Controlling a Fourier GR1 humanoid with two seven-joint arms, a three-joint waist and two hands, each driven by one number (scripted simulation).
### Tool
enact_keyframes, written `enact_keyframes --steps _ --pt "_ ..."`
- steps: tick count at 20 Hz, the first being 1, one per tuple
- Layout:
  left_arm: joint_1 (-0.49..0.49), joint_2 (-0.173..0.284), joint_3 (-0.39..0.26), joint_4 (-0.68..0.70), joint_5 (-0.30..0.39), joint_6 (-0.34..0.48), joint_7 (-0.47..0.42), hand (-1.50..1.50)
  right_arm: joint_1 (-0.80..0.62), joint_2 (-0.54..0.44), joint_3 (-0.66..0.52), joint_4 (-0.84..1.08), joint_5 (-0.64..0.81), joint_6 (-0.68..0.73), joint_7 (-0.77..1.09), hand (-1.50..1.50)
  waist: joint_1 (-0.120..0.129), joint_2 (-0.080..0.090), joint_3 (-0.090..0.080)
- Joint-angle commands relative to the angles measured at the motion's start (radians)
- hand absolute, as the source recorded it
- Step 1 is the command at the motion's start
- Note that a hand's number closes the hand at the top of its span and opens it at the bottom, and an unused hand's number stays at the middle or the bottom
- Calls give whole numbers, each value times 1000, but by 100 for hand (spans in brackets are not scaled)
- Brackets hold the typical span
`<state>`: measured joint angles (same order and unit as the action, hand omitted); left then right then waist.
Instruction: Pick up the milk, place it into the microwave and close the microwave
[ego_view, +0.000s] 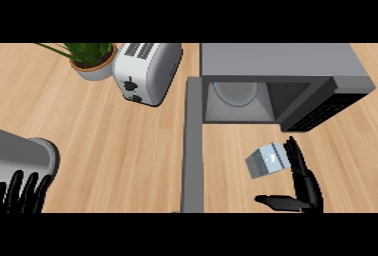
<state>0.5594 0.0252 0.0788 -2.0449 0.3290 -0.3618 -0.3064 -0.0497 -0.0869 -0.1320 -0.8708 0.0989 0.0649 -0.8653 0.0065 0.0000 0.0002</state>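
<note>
nearby: toaster, plant | microwave door open | both hands' fingers released

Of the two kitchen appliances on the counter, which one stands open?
The microwave at the upper right is open: its door is swung out and the cavity shows. The toaster beside the plant has no door.
</note>
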Motion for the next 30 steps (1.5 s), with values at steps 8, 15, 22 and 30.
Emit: enact_keyframes --steps 8,15,22,30 --pt "68 -25 -27 -17 -35 -31 -33 -150 -119 41 18 112 0 -6 -55 -150 2 0 0" --pt "28 -23 -11 -75 -7 -9 56 -150 -187 -10 -33 254 -35 31 -100 -150 2 1 0" --pt "28 -24 9 -37 0 -24 14 -150 -219 1 -8 250 56 -182 -115 150 3 0 0" --pt "102 -24 -14 -60 -11 -59 -32 -150 -329 38 -113 465 0 -254 -272 150 14 3 1"
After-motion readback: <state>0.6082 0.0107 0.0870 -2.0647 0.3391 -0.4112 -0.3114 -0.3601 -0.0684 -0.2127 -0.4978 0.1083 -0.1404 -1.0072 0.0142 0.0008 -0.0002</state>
